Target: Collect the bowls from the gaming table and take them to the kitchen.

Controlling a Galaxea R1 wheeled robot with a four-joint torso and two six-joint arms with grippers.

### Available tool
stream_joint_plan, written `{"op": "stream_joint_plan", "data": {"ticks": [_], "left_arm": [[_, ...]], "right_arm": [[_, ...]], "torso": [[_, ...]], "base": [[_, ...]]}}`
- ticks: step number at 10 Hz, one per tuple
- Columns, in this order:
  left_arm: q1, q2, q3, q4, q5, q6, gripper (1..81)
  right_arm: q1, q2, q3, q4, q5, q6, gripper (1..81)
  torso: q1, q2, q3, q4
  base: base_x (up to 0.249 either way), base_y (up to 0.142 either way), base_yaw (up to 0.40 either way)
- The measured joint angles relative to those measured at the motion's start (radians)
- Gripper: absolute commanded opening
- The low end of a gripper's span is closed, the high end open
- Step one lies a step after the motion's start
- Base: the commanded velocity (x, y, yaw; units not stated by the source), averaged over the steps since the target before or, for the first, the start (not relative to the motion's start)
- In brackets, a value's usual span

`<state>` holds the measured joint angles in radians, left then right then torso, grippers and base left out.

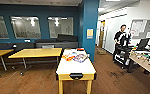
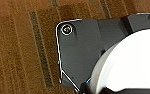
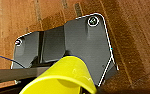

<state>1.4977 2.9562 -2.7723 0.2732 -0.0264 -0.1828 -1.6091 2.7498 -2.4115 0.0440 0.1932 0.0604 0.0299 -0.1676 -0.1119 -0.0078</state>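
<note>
A: White bowl (image 2: 131, 65) right up against your left wrist camera, plain and round, brown striped floor beneath it.

B: And your right wrist?

A: A yellow bowl (image 3: 63, 75), rim towards the lens, over the same brown floor. Whether either gripper is clamped on its bowl, you can't tell from here.

B: The gaming table (image 1: 76, 67)?

A: Dead ahead of you, end-on: white top, yellow-tan rim and legs, dark slot in the near end. Colourful packets lie on its far half.

B: Around it?

A: Wooden table (image 1: 36, 52) just to its left, blue pillar (image 1: 89, 20) behind. On the right, a person (image 1: 119, 37) stands at a dark rig, near a table-football table (image 1: 146, 60). Open brown floor (image 1: 28, 80) between you and the table.
</note>
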Motion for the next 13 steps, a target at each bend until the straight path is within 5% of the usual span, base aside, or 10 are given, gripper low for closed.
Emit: {"op": "stream_joint_plan", "data": {"ticks": [13], "left_arm": [[0.008,0.025,-0.002,0.001,0.0,0.0,1.0]], "right_arm": [[-0.006,0.003,0.0,0.0,0.001,0.0,1.0]], "torso": [[0.0,0.0,0.0,0.0]], "base": [[0.0,0.0,-0.389]]}}
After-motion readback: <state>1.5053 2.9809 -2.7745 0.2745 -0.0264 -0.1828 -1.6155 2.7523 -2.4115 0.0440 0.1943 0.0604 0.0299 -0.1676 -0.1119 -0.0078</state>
